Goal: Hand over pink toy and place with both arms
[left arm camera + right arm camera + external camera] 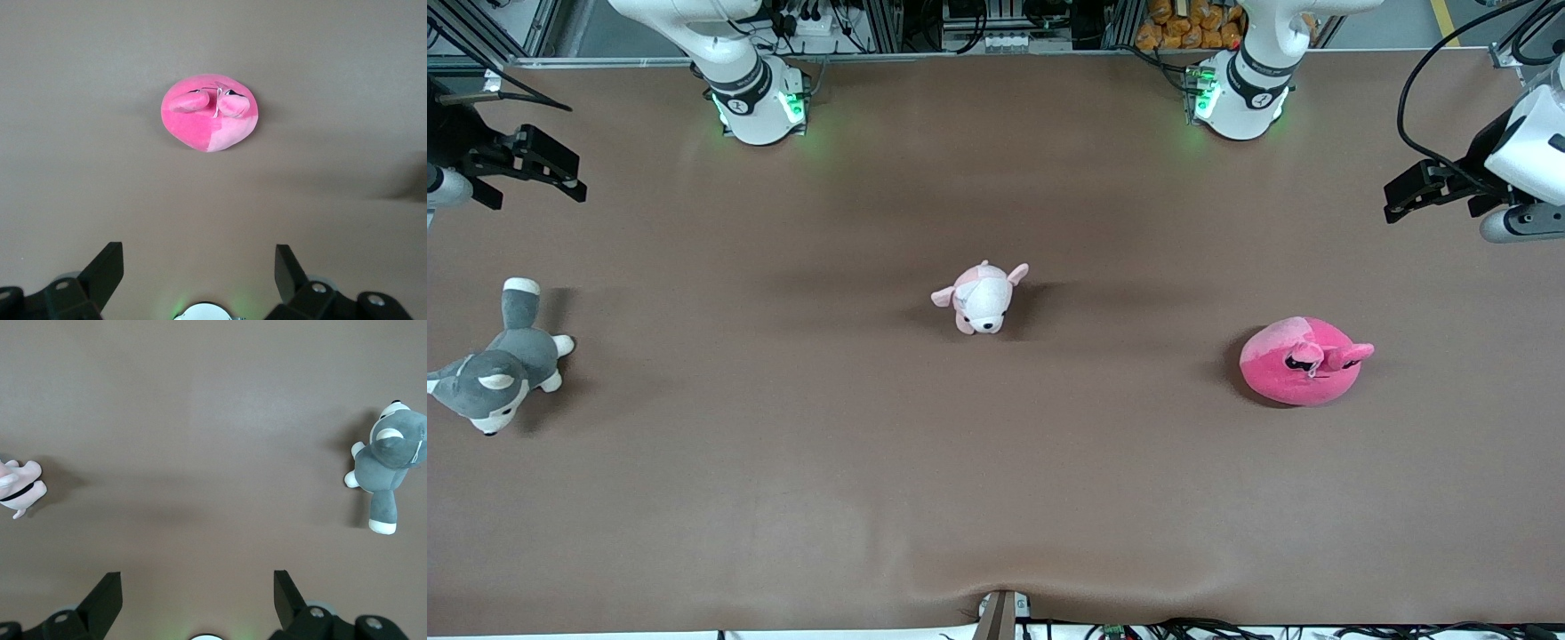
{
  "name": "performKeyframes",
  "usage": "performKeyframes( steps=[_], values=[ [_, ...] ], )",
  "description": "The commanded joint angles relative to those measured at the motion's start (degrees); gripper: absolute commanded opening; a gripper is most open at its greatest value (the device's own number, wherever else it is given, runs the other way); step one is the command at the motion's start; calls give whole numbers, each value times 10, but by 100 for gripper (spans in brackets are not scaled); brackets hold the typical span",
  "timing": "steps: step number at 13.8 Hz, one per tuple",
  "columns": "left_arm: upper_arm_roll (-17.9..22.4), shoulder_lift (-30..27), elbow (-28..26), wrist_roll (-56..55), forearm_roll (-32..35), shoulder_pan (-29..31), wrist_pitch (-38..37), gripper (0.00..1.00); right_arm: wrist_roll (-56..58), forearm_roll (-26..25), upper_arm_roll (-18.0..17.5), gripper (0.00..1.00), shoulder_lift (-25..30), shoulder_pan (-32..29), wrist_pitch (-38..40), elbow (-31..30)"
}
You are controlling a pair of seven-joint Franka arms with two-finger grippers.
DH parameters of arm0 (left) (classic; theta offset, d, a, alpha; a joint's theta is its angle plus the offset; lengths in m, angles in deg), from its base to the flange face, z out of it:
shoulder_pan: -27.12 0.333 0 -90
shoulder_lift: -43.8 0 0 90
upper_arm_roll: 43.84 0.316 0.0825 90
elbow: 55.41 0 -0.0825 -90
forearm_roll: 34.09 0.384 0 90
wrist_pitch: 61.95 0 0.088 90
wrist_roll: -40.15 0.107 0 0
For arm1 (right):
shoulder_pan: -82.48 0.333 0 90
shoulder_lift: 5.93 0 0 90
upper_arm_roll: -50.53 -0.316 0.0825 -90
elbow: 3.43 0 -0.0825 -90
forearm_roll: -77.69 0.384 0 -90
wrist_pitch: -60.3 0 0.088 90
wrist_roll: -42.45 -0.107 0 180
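Observation:
The pink toy, a round hot-pink plush with a lighter patch and floppy ears, lies on the brown table toward the left arm's end. It also shows in the left wrist view. My left gripper hangs in the air over that end of the table, apart from the toy, and is open and empty. My right gripper hangs over the right arm's end of the table, open and empty.
A small pale pink-and-white puppy plush lies at the table's middle and shows in the right wrist view. A grey-and-white husky plush lies at the right arm's end. Both arm bases stand along the table edge farthest from the front camera.

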Motion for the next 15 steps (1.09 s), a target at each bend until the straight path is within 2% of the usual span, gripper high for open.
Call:
performKeyframes(
  steps=[1,11,14,15],
  values=[
    [-3,7,13,-3,9,6,-18,100,8,-1,-6,100,-6,-11,8,12],
    [0,7,-2,-10,9,26,-16,100,8,-1,-6,100,-6,-9,9,12],
    [-1,24,-15,-31,1,99,16,100,7,-1,-6,100,-6,-7,8,13],
    [0,27,-21,-35,-1,107,28,100,7,-1,-6,100,-6,-7,9,13]
  ],
)
